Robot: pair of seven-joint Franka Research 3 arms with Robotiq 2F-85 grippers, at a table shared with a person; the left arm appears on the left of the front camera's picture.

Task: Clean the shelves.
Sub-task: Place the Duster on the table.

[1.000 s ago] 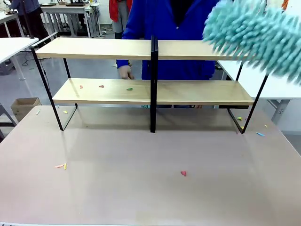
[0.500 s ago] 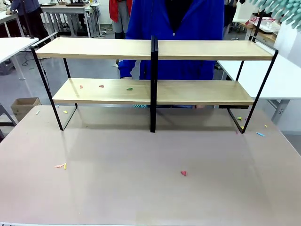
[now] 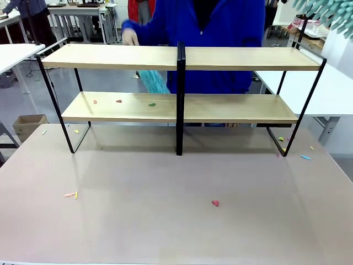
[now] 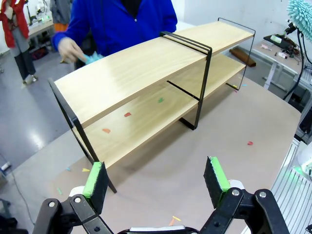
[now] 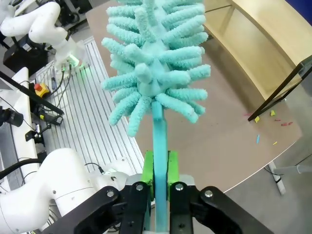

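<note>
The shelves (image 3: 179, 58) stand toward the far side of the beige tabletop (image 3: 165, 187), a two-tier rack of pale boards in a thin black frame with a black post in the middle. The top board looks bare. The lower board carries small coloured scraps (image 3: 118, 101) on its left half, exactly where they lay a second ago, so no cleaning has reached them.

What has changed is above and behind the rack. The teal duster (image 5: 153, 63), which a second ago swept large across the upper right of the front view, is now drawn up and away, with only its fringe (image 3: 325, 11) showing at the top right corner. The right gripper (image 5: 160, 168) is clamped tight on the duster's handle, head pointing up and clear of the boards. Across the table, the person's hand (image 3: 130, 37) has risen from behind the lower board to just above the top board's left half, and a second teal duster (image 3: 154, 81) shows between the tiers near the post.

The left gripper (image 4: 156, 180) hovers over the tabletop on the near side, jaws wide apart, holding nothing.

My reading: the robot's duster is lifted off between passes, and the lower left board is the work left. More scraps (image 3: 214, 203) lie on the tabletop.
</note>
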